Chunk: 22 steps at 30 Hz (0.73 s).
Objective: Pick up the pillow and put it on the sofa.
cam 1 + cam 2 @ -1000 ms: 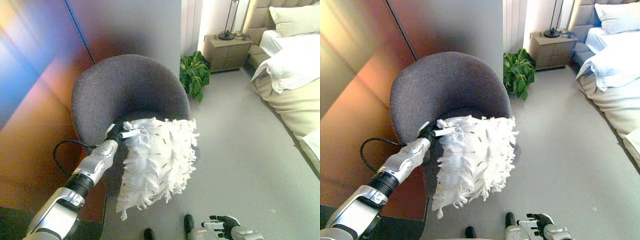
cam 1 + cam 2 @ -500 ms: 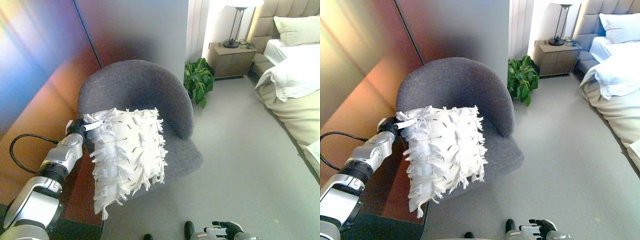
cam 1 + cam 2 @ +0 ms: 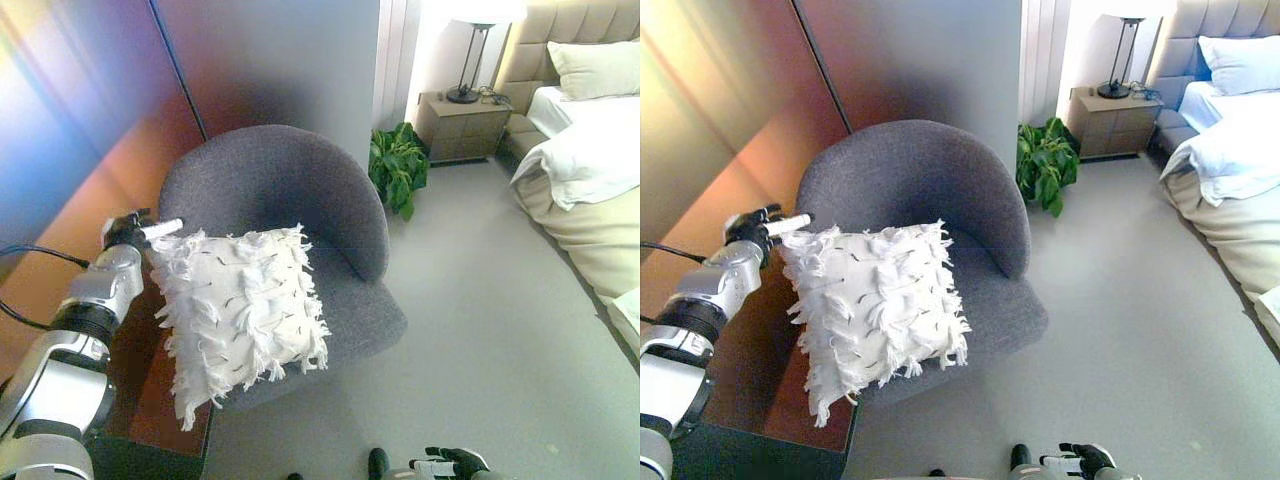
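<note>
While settling lower, pillow is now resting on chair, centre frame.
Left hand, fingers loosening at the corner, is releasing; right hand idling, bottom edge, relaxed.

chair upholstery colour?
Dark grey, plain fabric on the round-backed tub chair; clearest in the right eye view.

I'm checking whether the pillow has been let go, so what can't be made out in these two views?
- Left hand: not hidden; its fingers are open, letting go of the pillow, in both views.
- Right hand: cut off by the bottom edge, but fingers clear.
- Chair: the pillow hides part of the seat, so how far it rests there is unclear.
- Bed: cut off by the right edge.
</note>
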### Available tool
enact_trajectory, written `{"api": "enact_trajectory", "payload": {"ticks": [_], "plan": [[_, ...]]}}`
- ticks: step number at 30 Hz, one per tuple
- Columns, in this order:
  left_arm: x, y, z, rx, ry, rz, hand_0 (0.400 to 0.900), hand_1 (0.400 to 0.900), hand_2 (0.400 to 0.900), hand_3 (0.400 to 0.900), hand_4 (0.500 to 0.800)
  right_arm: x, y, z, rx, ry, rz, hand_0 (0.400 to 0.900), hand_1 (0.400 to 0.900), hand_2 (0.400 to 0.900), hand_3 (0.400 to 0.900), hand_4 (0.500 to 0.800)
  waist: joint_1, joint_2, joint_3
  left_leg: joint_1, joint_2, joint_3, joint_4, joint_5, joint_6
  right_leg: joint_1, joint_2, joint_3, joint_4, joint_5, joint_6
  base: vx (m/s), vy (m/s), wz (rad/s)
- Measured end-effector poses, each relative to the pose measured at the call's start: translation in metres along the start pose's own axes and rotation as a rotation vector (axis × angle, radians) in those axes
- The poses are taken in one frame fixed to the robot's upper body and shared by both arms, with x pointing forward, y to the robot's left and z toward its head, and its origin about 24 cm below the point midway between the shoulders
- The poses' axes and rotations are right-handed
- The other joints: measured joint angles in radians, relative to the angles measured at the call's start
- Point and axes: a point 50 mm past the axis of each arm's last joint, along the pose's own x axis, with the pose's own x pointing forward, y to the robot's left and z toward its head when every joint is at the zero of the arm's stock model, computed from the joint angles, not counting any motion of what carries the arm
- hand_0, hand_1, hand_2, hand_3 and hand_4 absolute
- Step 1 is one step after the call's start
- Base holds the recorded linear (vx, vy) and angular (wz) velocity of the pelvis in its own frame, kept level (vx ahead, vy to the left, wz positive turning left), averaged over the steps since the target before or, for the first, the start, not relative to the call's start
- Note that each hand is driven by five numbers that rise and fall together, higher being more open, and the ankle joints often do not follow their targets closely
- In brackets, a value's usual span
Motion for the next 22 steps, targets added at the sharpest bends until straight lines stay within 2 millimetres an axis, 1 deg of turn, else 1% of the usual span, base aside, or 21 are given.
{"api": "enact_trajectory", "payload": {"ticks": [3, 7, 22], "plan": [[0.0002, -0.0003, 0.0067, -0.008, -0.021, -0.001, 0.900, 0.900, 0.900, 0.900, 0.800, -0.0005, -0.0011, -0.0026, 0.000, 0.007, -0.003, 0.900, 0.900, 0.900, 0.900, 0.800, 0.000, 0.006, -0.011, 0.000, 0.000, 0.001, 0.000, 0.000, 0.000, 0.000, 0.000, 0.000, 0.000, 0.000, 0.000, 0.00, 0.000, 0.00], [0.0002, -0.0005, 0.0072, -0.010, -0.026, -0.004, 0.900, 0.900, 0.900, 0.900, 0.800, -0.0010, -0.0019, -0.0055, 0.001, 0.012, -0.004, 0.900, 0.900, 0.900, 0.900, 0.800, -0.001, 0.014, -0.018, 0.002, 0.001, 0.003, 0.000, 0.000, -0.001, 0.000, 0.001, 0.003, 0.000, 0.000, 0.001, 0.00, 0.000, 0.00], [0.0001, -0.0018, 0.0073, -0.019, -0.026, -0.027, 0.900, 0.900, 0.900, 0.900, 0.800, -0.0011, -0.0019, -0.0057, 0.000, 0.012, -0.005, 0.900, 0.900, 0.900, 0.900, 0.800, 0.001, 0.014, -0.018, 0.004, 0.000, 0.004, 0.000, 0.000, 0.000, 0.002, 0.001, 0.004, 0.000, 0.000, 0.000, 0.00, 0.000, 0.00]]}}
